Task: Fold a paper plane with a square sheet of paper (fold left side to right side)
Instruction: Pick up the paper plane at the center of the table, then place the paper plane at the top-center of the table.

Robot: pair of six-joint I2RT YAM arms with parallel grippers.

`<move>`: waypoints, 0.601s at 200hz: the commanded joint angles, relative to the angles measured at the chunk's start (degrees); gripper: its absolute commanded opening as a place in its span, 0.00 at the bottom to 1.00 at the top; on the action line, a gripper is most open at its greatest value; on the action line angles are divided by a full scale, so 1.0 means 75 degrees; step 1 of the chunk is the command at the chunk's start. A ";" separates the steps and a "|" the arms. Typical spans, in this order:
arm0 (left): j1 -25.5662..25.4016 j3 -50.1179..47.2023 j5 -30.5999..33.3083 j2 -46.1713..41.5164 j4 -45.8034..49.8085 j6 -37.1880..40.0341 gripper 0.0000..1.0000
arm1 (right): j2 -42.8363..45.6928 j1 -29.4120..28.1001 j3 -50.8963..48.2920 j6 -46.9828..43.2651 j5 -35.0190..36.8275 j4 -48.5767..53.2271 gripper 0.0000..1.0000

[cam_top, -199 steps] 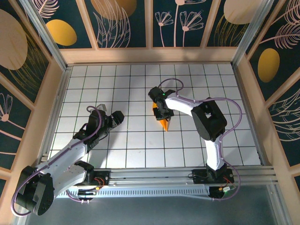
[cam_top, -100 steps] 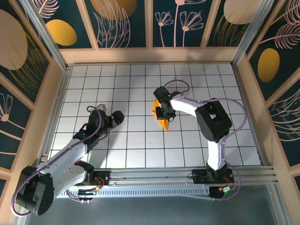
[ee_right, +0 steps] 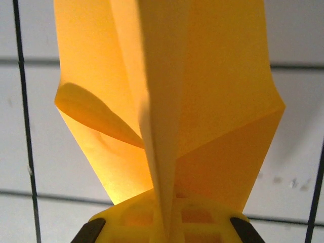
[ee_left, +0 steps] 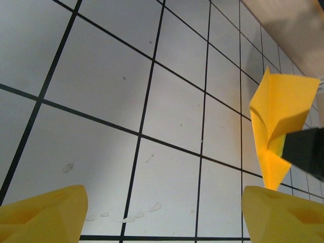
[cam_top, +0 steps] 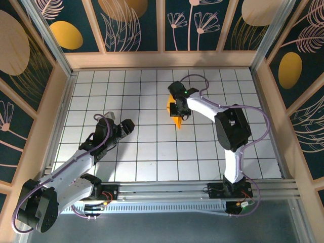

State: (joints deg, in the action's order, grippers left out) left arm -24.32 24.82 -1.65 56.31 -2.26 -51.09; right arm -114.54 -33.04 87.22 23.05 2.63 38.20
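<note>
The square sheet of paper shows as a folded orange-yellow paper plane point(cam_top: 176, 120), narrow and pointed, its tip toward the near side above the middle of the white grid table point(cam_top: 152, 152). My right gripper point(cam_top: 179, 108) is shut on its centre fold. In the right wrist view the paper plane point(ee_right: 167, 101) stands up from between the yellow fingers point(ee_right: 126, 223) of my right gripper point(ee_right: 164, 230), its wings spread to both sides. My left gripper point(cam_top: 128, 124) sits open about two tiles to the left, nothing between its fingers. From the left wrist view the paper plane point(ee_left: 278, 116) hangs at the right, beyond my open left gripper point(ee_left: 164, 215).
Wooden walls with dark floral panels point(cam_top: 134, 25) enclose the table on three sides. A metal rail point(cam_top: 167, 195) with both arm bases runs along the near edge. Small white flecks point(ee_left: 121, 217) lie on the tile under the left gripper.
My right gripper has closed on the paper plane and carried it about one tile toward the far wall. The left arm has stayed put.
</note>
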 commanded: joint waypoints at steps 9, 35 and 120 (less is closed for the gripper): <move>0.0061 0.0312 -0.0092 0.0024 0.0210 0.0241 0.81 | -0.0968 0.0174 0.0943 0.0111 0.0433 0.0671 0.00; 0.0055 0.0300 -0.0096 -0.0020 0.0266 0.0242 0.81 | -0.1502 0.0186 0.1695 0.0015 0.0477 0.0981 0.00; 0.0055 0.0300 -0.0251 0.0038 0.0204 0.0166 0.81 | -0.2094 0.0456 0.2019 0.0011 0.0108 0.0909 0.03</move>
State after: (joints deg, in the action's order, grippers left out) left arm -24.32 25.93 -2.66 56.31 -1.67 -50.39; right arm -128.57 -29.93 101.95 23.00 4.03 43.97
